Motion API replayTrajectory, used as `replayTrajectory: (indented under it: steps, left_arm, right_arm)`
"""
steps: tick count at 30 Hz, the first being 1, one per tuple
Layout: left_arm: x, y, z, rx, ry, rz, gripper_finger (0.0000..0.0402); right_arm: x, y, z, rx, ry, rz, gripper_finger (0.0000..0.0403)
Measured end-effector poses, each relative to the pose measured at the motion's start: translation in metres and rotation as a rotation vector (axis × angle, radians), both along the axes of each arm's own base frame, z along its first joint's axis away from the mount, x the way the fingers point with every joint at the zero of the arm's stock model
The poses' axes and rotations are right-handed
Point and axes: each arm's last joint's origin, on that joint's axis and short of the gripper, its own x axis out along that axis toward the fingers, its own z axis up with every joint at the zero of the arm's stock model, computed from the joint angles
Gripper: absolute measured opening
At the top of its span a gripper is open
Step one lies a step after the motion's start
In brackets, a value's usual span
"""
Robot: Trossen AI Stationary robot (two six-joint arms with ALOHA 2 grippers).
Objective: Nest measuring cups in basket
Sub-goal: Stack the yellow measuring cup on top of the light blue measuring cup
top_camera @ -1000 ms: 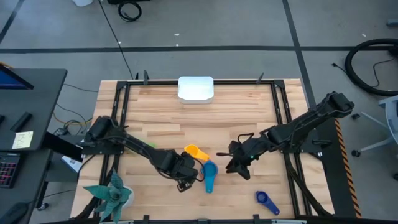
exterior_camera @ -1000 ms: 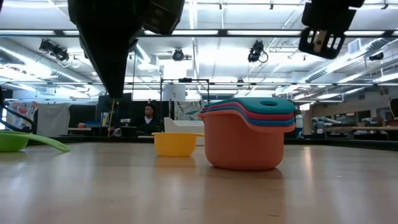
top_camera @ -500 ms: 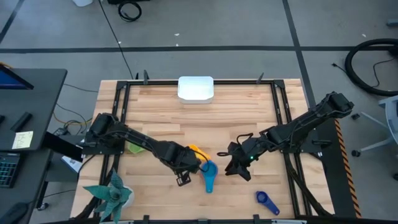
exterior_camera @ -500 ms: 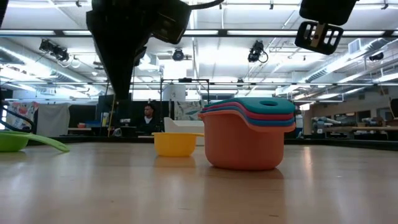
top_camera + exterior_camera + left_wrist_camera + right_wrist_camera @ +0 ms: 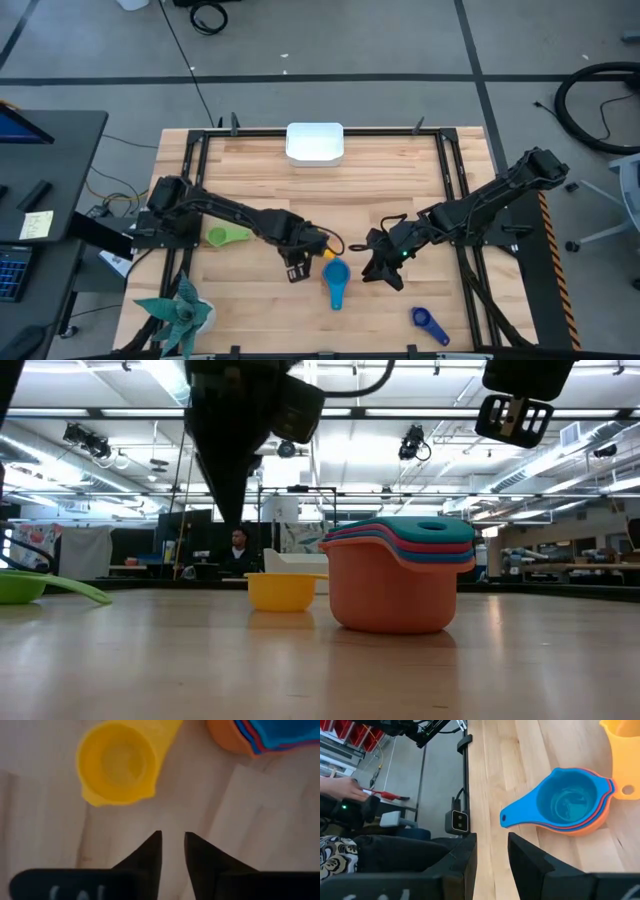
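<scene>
The yellow cup (image 5: 117, 764), a smooth round plastic scoop, sits empty beside the stack of cups (image 5: 334, 277) near table centre, with the white basket (image 5: 315, 142) well apart at 12 o'clock. The left gripper (image 5: 173, 851) hovers over it, fingers slightly spread and empty; judged next step: descend and pinch its rim. The right gripper (image 5: 492, 851) waits at 3 o'clock, fingers apart.

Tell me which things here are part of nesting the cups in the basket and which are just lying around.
Part of the job:
nested cup stack
yellow cup
green cup
dark blue cup
white basket

Lying about:
potted plant
black desk
</scene>
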Motion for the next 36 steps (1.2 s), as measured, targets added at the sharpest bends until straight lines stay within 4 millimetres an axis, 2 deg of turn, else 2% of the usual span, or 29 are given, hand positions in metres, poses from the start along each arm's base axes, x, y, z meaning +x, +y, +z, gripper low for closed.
replayTrajectory:
  steps: [6, 12, 18, 31, 36]
  left_arm:
    - [0.004, 0.008, 0.000, 0.045, -0.039, -0.227, 0.0122]
    - [0.006, 0.007, 0.000, 0.097, -0.074, -0.453, 0.0125]
    - [0.011, 0.006, -0.001, 0.137, -0.118, -0.569, 0.0126]
    - [0.022, 0.006, -0.018, 0.143, -0.127, -0.517, 0.0126]
    - [0.027, 0.008, -0.030, 0.137, -0.106, -0.486, 0.0126]
  right_arm:
    - [0.000, 0.000, 0.000, 0.018, 0.012, -0.014, 0.0113]
    - [0.000, 0.000, 0.000, 0.019, 0.013, -0.015, 0.0113]
    - [0.000, 0.000, 0.000, 0.019, 0.013, -0.015, 0.0113]
    - [0.000, 0.000, 0.000, 0.020, 0.012, -0.014, 0.0114]
    - [0.000, 0.000, 0.000, 0.020, 0.011, -0.015, 0.0114]
